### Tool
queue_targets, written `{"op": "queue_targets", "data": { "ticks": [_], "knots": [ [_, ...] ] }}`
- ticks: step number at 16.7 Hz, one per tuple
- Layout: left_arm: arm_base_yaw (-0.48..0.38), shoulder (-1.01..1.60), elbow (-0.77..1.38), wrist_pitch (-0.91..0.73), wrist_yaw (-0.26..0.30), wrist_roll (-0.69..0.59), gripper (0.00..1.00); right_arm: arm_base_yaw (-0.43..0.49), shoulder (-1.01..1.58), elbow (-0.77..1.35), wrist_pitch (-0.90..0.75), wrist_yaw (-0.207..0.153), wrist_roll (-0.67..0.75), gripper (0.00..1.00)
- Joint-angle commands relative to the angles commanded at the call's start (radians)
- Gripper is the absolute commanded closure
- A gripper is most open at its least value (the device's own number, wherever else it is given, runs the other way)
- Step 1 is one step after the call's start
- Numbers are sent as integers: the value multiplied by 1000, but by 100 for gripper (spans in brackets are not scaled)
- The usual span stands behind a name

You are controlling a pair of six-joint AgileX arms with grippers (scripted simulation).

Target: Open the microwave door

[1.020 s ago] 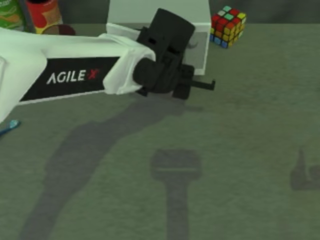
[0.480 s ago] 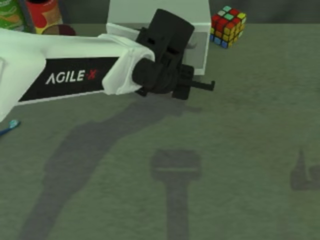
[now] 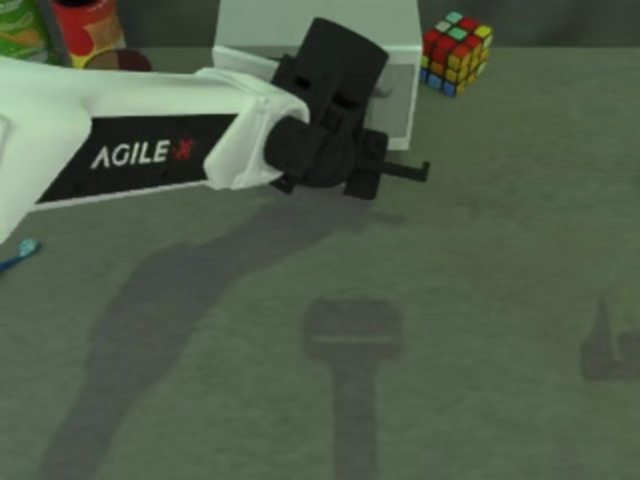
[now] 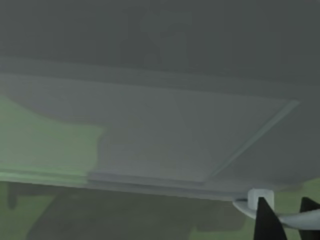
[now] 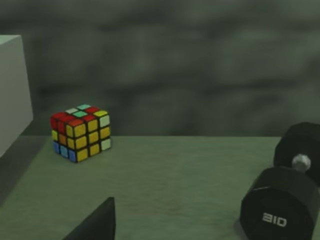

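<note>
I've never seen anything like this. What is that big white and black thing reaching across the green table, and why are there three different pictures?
The white and black thing is the robot's left arm, ending in a black two-finger left gripper. One picture looks down from above the table; the other two come from small cameras on each arm's wrist. The left gripper sits right in front of the pale white-grey boxy microwave, at its flat door with the grey window and slim white handle bar; whether it grips the handle is unclear. Beside the microwave stands a multicoloured puzzle cube. The right wrist picture also shows a black dumbbell. The right arm is out of the overhead view.
</note>
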Motion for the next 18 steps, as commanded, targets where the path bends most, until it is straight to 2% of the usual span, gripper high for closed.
{"op": "queue_targets", "data": {
  "ticks": [8,18],
  "knots": [
    [0,0,0,0,0,0,100,0,0,0,0,0,0,0],
    [12,-29,-45,23,37,45,100,0,0,0,0,0,0,0]
  ]
}}
